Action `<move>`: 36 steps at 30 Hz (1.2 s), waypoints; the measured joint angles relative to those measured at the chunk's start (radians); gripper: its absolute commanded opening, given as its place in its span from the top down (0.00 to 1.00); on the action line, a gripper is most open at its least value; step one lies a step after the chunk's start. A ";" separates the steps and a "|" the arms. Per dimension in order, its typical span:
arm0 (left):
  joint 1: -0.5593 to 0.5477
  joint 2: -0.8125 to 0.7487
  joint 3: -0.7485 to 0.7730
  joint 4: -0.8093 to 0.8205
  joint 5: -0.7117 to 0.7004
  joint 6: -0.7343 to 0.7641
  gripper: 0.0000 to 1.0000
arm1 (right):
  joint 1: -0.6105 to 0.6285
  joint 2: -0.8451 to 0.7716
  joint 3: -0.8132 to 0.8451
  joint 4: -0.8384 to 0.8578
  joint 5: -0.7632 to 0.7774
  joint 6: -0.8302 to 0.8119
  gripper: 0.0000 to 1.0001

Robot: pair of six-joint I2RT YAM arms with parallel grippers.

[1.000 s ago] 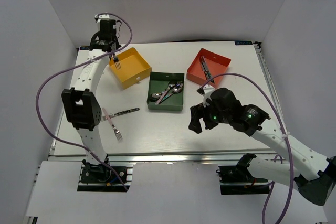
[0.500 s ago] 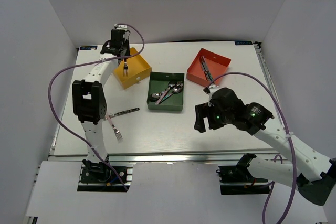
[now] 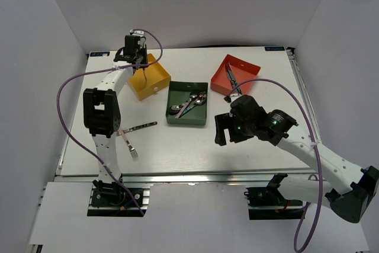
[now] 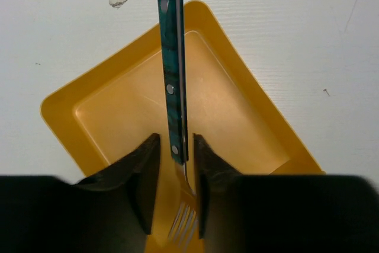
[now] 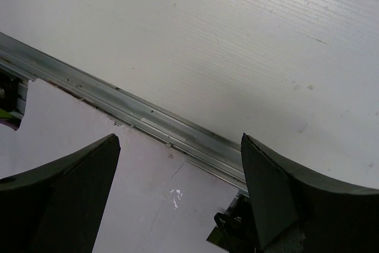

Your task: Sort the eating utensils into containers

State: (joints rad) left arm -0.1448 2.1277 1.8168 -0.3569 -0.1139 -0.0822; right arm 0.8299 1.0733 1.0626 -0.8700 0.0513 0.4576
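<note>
The left gripper [image 4: 175, 146] pinches a teal-handled fork [image 4: 172, 57] near its neck. The handle reaches out over the yellow tray [image 4: 62, 105] at the 10 o'clock corner of the table [image 3: 177, 152], apparently lined up to drop in. The right gripper [image 5: 177, 199] is spread wide and empty at the green tray's [image 3: 192, 115] 4 o'clock, probably keeping clear, while two utensils [image 3: 141, 127] wait at its 8 o'clock.

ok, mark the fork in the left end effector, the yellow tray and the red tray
fork [image 4: 173, 105], left wrist view, middle of the teal handle.
yellow tray [image 4: 112, 117], left wrist view, bare floor left of the fork.
red tray [image 3: 245, 73], top external view, bare floor.
</note>
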 measured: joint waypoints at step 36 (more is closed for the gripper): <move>0.051 -0.763 -0.963 -0.464 -0.207 -0.817 0.31 | 0.003 0.270 0.068 0.237 -0.124 -0.100 0.12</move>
State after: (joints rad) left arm -0.0940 1.3643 0.8536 -0.8207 -0.3210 -0.8993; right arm 0.8333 1.3437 1.1309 -0.6331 -0.0731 0.3573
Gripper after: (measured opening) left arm 0.739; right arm 0.876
